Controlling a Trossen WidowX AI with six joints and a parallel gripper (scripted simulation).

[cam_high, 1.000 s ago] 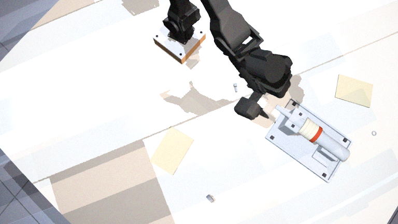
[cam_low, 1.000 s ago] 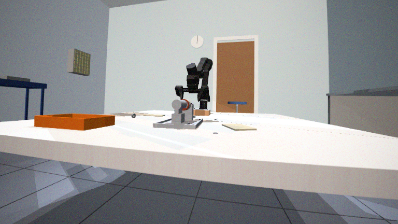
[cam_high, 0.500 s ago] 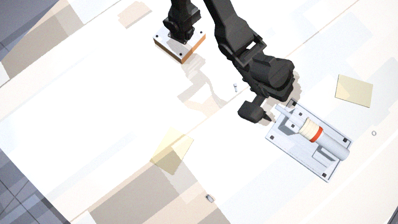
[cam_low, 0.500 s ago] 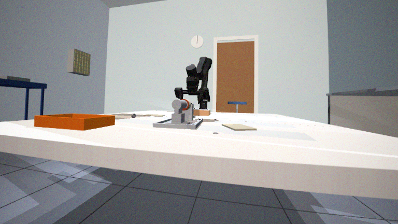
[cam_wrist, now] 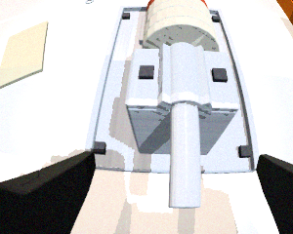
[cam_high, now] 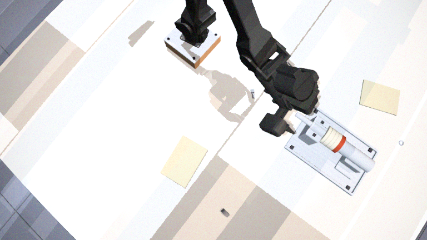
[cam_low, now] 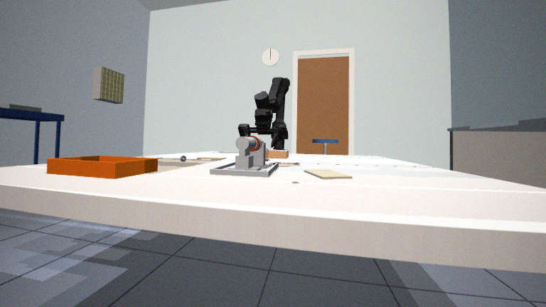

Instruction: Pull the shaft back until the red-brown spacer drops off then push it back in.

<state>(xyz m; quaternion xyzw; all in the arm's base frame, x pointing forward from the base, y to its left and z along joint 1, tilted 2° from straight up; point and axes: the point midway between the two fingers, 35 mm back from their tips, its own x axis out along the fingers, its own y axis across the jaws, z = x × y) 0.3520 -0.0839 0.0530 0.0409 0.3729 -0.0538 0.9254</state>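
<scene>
Above the table's metal fixture, my gripper (cam_high: 303, 122) (cam_low: 261, 132) (cam_wrist: 180, 163) hovers with fingers spread, straddling the shaft's free end (cam_wrist: 185, 161); the cream spacers sit between the red-brown spacer (cam_high: 338, 144) (cam_low: 258, 143) (cam_wrist: 205, 2) and the big housing block (cam_high: 358, 157) (cam_low: 244, 143).

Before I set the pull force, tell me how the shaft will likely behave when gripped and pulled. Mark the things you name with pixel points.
The shaft (cam_high: 302, 119) (cam_wrist: 185, 156) looks rigid, so probably won't bend. Its smooth, round surface may slip under light pressure. Threaded through its support, it'll likely slide straight.

ok so I'm seeing one red-brown spacer (cam_high: 339, 144) (cam_low: 257, 143) beside cream ones (cam_high: 330, 136) (cam_wrist: 181, 24), plus a plain orange tray (cam_low: 82, 168) lower left in the exterior view.
</scene>
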